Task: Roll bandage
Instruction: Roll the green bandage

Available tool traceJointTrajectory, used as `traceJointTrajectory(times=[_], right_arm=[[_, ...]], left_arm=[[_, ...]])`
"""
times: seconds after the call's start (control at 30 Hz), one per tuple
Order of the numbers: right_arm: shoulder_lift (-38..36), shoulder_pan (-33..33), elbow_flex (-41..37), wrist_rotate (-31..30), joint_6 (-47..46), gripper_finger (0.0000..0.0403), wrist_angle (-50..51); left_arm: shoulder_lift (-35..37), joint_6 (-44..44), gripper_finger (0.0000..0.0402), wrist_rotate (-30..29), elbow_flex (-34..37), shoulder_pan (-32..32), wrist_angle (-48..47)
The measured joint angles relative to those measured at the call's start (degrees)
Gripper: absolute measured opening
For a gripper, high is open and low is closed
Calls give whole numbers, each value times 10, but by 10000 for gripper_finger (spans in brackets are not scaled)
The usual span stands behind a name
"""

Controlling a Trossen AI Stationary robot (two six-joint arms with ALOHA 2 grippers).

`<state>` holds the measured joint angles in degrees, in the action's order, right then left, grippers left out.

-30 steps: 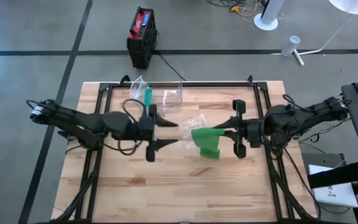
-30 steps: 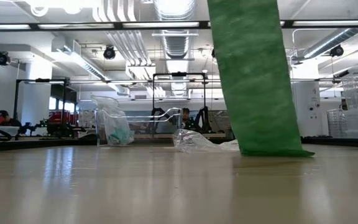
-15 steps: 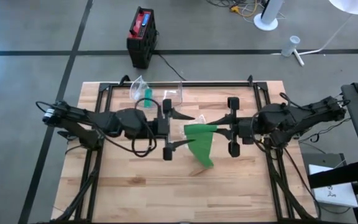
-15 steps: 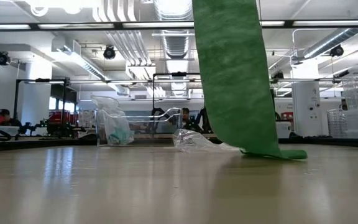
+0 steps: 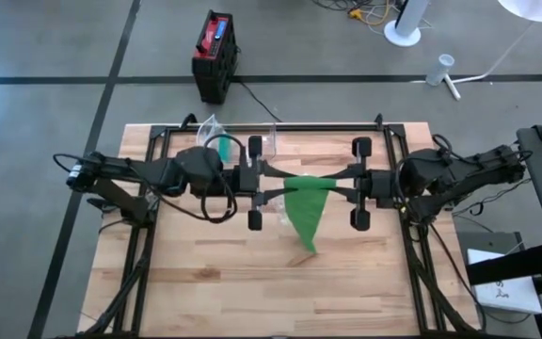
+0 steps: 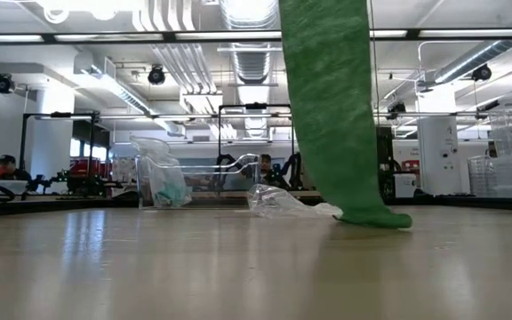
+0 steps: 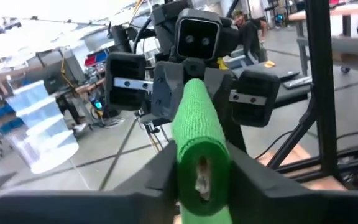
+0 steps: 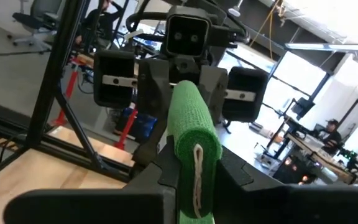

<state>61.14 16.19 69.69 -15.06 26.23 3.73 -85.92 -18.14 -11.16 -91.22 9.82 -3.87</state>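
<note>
Green bandage [image 5: 306,193] is held partly rolled up above the middle of the wooden table [image 5: 205,282] between the two grippers, which face each other. Its left end is clamped between the fingers of the left gripper [image 5: 273,185], as is seen in the left wrist view [image 7: 199,163], and its right end is pinched by the right gripper [image 5: 339,186], whose fingers are closed on it in the right wrist view [image 8: 192,155]. From the rolled-up upper part, a loose tail is let down toward the table's near side, narrowing to a point. In the low view the bandage [image 6: 332,107] is shown hanging as a broad strip, its lower tip resting on the tabletop. Crumpled clear wrapping [image 6: 278,201] is seen lying just behind that tip. Farther back, on the left arm's side, a clear plastic container [image 5: 222,141] with something green inside is placed near the table's far edge
</note>
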Motion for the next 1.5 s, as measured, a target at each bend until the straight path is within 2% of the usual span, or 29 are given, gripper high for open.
traceJointTrajectory(times=[0.1,0.23,0.47,0.6,0.77,0.9,1.07,1.13,1.27,1.5], right_arm=[[0,0,0,-1,-27,42,3],[-5,0,0,-2,-102,62,1],[-29,-5,0,1,-264,171,-2],[-43,-14,0,1,-316,238,-10],[-48,-37,3,0,-346,294,-18],[-44,-61,18,-15,-353,305,-2],[-25,-86,61,-10,-293,298,64],[-16,-93,77,13,-274,296,86],[7,-99,103,98,-281,296,84],[44,-103,127,84,-319,282,100]], left_arm=[[-1,-37,40,0,0,1,1],[-1,-65,32,-8,0,0,8],[-2,-156,32,-33,0,-2,25],[-3,-199,32,-32,-1,-18,35],[-4,-230,32,40,-1,-57,32],[-5,-269,32,91,-1,-79,28],[-6,-289,33,97,-1,-82,28],[-6,-287,33,98,-1,-82,28],[-6,-280,33,98,-1,-82,31],[-6,-291,33,98,-1,-81,39]])
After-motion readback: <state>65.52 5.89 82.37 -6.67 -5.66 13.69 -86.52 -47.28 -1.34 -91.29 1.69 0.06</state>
